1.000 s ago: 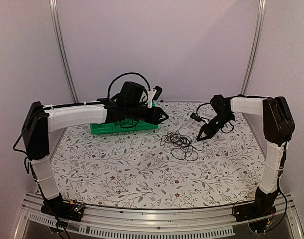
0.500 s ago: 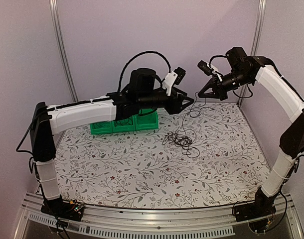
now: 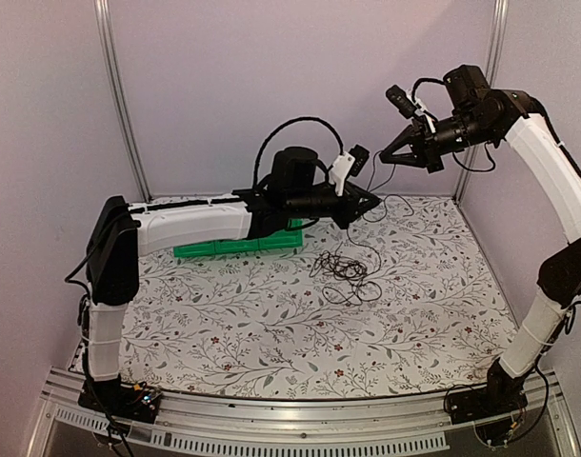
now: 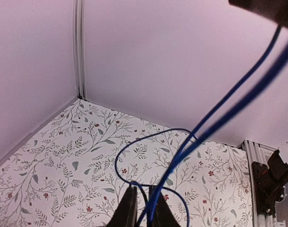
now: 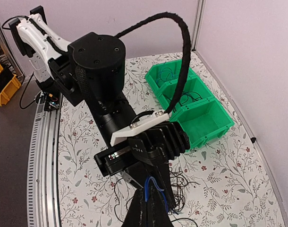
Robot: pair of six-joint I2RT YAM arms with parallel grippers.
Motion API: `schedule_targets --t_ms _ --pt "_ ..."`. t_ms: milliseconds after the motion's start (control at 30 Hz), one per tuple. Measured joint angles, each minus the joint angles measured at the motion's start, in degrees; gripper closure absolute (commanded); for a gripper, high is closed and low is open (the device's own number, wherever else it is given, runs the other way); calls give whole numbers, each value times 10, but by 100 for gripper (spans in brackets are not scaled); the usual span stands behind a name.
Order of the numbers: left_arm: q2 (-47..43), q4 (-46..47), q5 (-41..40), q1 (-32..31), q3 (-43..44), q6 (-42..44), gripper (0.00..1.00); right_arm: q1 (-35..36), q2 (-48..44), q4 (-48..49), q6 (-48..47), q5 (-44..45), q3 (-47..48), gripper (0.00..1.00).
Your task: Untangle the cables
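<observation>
Right hand (image 3: 386, 158): raised high, jaws closed on the blue cable (image 4: 189, 144), which drops away from its tips.
Left hand (image 3: 374, 199): just below the right hand. Jaws nearly together with the blue cable running between them; pinching or merely straddling, cannot tell.
Cables: black tangle (image 3: 350, 273) lies on the desk (image 3: 224, 324), below and nearward of the left hand, with thin strands rising toward both hands.
Risk, knot: if blue threads through the heap, pulling the hands apart would likely cinch loops rather than free them.
Risk, lift: the whole tangle may drag off the desk.
Risk, slip: cable could run out of the left hand if its grip is loose.
Hard to make out: where blue enters the tangle; strand colours from above; blurred strands close to the left wrist camera.
Hidden: left arm blocks most of the tangle in the right wrist view, and from above it covers part of the green bins (image 3: 243, 246).
</observation>
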Motion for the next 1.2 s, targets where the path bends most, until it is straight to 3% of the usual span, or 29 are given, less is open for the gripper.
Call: schedule_targets --t_ms 233,667,933,1067,1200 --pt "-11 4 -4 0 -13 -5 100 -2 -10 18 22 -2 -7 100" --pt "-72 70 7 9 -132 -29 98 -21 16 31 82 -11 17 100" --pt "-65 73 18 12 -159 -34 77 -29 15 44 92 -12 34 100" --pt "-37 48 21 17 -166 -46 94 -37 8 63 92 -14 42 100" --pt "-27 40 26 23 -166 -57 100 -37 8 68 92 -15 42 100"
